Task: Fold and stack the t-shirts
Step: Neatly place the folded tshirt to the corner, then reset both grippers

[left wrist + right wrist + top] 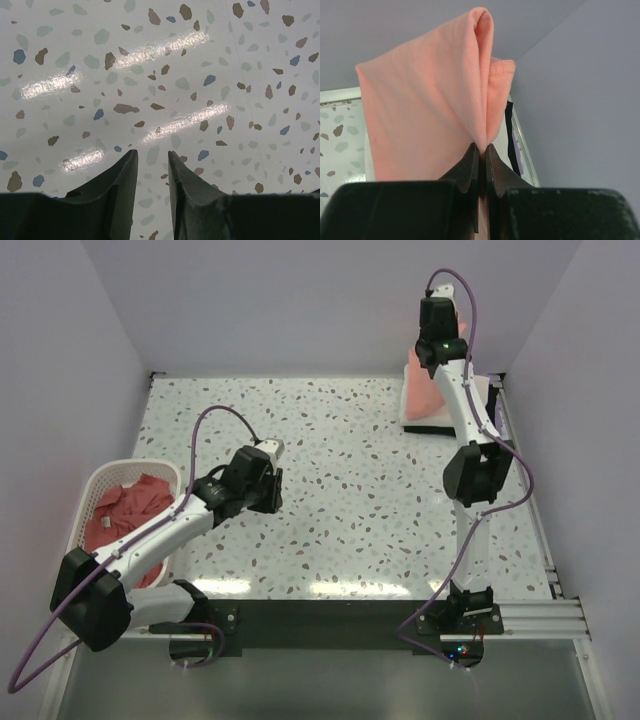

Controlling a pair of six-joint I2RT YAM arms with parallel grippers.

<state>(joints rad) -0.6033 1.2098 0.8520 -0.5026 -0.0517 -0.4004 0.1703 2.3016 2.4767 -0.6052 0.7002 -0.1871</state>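
Note:
My right gripper (482, 148) is shut on a fold of a salmon-pink t-shirt (427, 115), whose cloth hangs in front of the wall. From above, that t-shirt (423, 390) hangs off the right gripper (438, 352) at the table's far right corner, raised above the surface. More pink t-shirts (128, 512) lie crumpled in the white lattice basket (92, 487) at the left edge. The left gripper (152, 153) hovers open over bare speckled table with nothing between its fingers. In the top view the left gripper (266, 490) is right of the basket.
A folded white t-shirt (420, 424) lies under the hanging shirt at the back right. Purple walls close in the table (350, 480) at the back and both sides. A metal rail (548, 540) runs along the right edge.

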